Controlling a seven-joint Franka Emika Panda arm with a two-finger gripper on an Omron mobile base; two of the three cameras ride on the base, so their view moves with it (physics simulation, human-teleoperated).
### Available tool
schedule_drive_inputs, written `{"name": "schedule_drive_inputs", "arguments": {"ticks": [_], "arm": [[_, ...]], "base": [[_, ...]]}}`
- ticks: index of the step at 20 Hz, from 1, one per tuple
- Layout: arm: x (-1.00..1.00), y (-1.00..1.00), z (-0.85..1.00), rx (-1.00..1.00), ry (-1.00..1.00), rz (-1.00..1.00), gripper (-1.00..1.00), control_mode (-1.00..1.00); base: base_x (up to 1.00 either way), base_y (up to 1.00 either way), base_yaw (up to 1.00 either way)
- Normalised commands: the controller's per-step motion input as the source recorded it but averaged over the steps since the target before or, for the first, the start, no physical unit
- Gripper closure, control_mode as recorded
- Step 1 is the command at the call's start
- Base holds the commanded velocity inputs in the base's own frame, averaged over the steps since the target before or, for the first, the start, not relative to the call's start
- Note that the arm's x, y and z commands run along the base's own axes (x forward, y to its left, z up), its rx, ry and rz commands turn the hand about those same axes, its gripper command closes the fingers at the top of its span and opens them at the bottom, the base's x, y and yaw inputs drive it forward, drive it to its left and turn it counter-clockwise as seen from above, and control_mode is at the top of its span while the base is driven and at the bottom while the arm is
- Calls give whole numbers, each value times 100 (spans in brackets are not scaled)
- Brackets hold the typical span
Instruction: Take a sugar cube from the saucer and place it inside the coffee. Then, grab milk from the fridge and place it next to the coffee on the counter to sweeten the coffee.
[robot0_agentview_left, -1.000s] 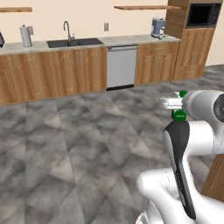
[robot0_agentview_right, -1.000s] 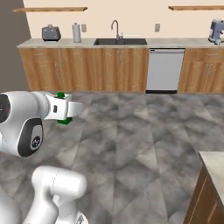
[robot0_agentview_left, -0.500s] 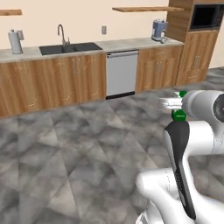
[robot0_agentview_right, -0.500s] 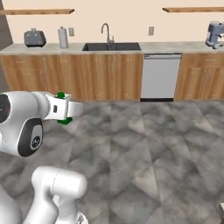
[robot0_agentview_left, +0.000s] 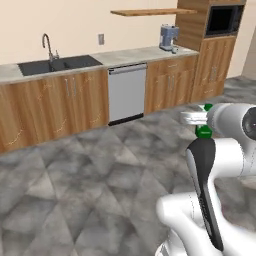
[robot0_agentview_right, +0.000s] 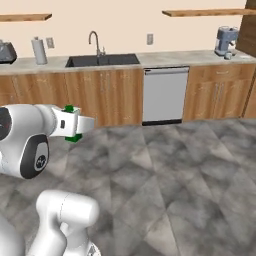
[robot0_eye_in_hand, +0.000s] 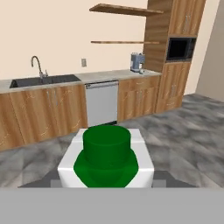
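Between fingers (robot0_eye_in_hand: 106, 186), milk (robot0_eye_in_hand: 106, 159) cap-forward

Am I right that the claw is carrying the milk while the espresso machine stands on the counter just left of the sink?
Not quite. The claw does carry the milk, but the espresso machine stands on the counter far to the right of the sink, beyond the dishwasher. The right base view shows it.

One milk (robot0_eye_in_hand: 106, 161), one espresso machine (robot0_agentview_left: 168, 37), one sink (robot0_agentview_right: 102, 60), one dishwasher (robot0_agentview_left: 127, 93).
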Motion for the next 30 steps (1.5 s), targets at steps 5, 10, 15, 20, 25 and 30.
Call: {"name": "schedule_drive_inputs", "arguments": {"ticks": [5,10,15,20,25,30], "arm": [[0,0,0,0,0,0,100,100],[0,0,0,0,0,0,100,100],[0,0,0,0,0,0,100,100],[0,0,0,0,0,0,100,100],[0,0,0,0,0,0,100,100],[0,0,0,0,0,0,100,100]], "base": [[100,0,-26],[100,0,-23],[100,-3,-24],[100,-18,-18],[100,-41,-5],[100,-61,0]]}}
